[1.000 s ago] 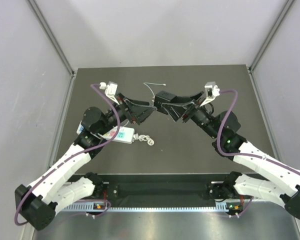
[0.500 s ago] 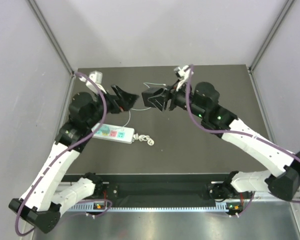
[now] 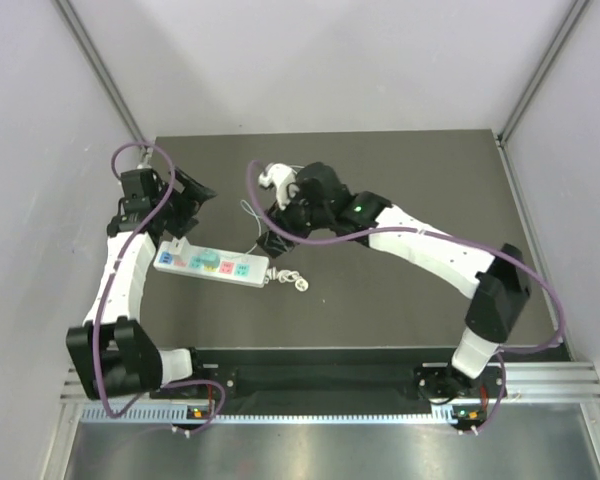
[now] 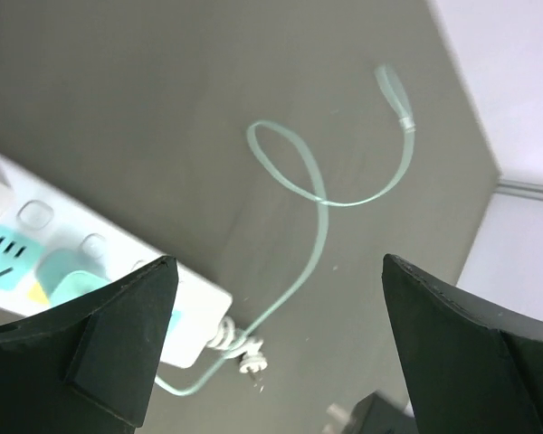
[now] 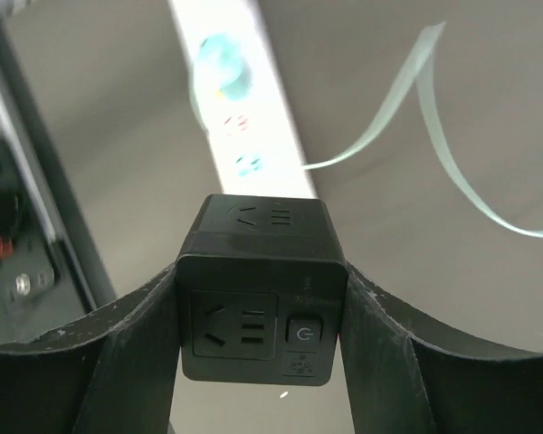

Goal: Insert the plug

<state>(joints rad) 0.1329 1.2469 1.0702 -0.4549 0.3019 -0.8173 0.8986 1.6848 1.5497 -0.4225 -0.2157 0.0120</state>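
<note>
Item: plug adapter (image 5: 258, 294) – small black cube, one socket face and a square power button turned toward the right wrist camera. It is clamped between the two fingers of the right gripper (image 5: 259, 271), one finger pressed on each side and the jaws part-way apart at the cube's width. The adapter is held clear of the table (image 3: 410, 170), over the cord end of the power strip (image 3: 211, 263). In the wrist view the strip runs away directly behind it. Thin pale wire (image 4: 319, 194): lies loose on the table in one loop on the far side of the power strip; where it joins the adapter cannot be seen. Power strip: long, white, with coloured sockets, flat on the table. Coiled white cord (image 3: 290, 280): bunched just beside the strip's right end. Left gripper (image 3: 192, 190) – jaws spread fully wide, nothing between the fingers (image 4: 118, 330). It is raised on the far side of the strip's left half and clear of it, with its camera looking down on the strip's corner and the wire loop.
</note>
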